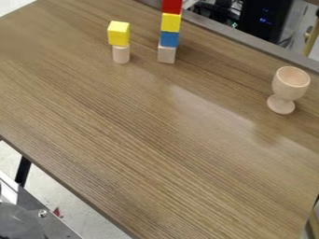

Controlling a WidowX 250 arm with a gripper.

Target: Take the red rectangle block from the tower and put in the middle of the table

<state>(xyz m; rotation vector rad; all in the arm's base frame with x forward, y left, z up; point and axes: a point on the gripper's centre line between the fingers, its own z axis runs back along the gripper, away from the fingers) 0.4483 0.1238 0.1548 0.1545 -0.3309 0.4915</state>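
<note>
So the table (143,135) takes up most of the view, brown wood grain with a pale glossy patch past the middle. Along its far edge there's a long grey strip (249,48), and beyond that, upper right, a black box (265,21) with small blue lights, plus a dark jumble next to it that I can't make out. Bottom left corner has a grey metal piece (37,221) with a screw in it, cut off by the frame, so no clue what it belongs to.

The tower (170,28) is up near the far edge: pale wood block (166,54) at the bottom, then blue block (169,38), then yellow block (170,22), and the red block (172,6) sitting on the yellow one. Top of the red one is cut off, so its full shape is anyone's guess. Can't tell if the claw is spread, pressed together or pinching something, sorry.

Wooden cup (289,84) stands upright near the right side, well apart from the tower. The short stack is the close neighbour: yellow cube (118,33) on a pale wood cylinder (121,54), just left of the tower but not touching it. Tiniest bit is a red scrap (57,212) on the floor, too small to identify.
</note>
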